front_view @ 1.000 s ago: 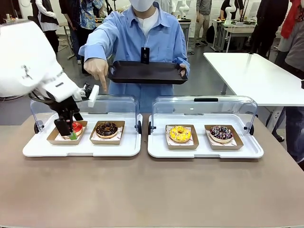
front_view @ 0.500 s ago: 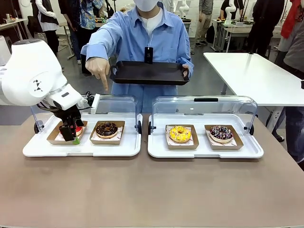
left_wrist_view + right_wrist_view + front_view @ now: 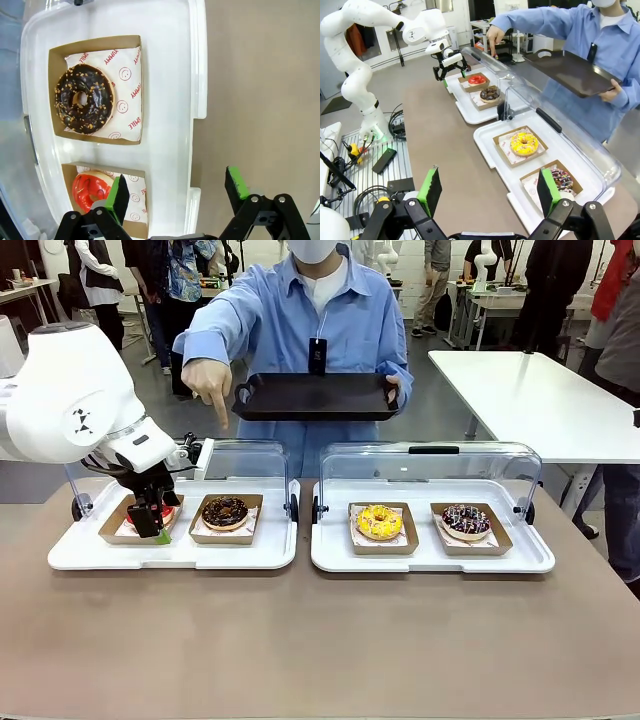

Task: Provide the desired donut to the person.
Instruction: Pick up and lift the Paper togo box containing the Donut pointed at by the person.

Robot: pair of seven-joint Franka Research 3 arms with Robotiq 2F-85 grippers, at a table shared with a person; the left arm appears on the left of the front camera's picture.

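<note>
Front view: the person's hand [image 3: 205, 383] is pointed down toward the chocolate donut [image 3: 225, 510], judged to be the desired one, which lies untouched in its box on the left white tray [image 3: 180, 553]. The left gripper [image 3: 152, 526] is held wide open and empty over the neighbouring red donut [image 3: 163, 508]. The right gripper [image 3: 489, 189] is likewise spread and empty. Grasping, lifting and delivery onto the black tray [image 3: 315, 397] are not yet done.

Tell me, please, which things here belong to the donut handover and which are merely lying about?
In the job: the person; pointing hand; black tray, held out; chocolate donut, roughly below the finger; left gripper, open, near the red donut.
Lying about: yellow donut; sprinkled donut; white side table.
</note>
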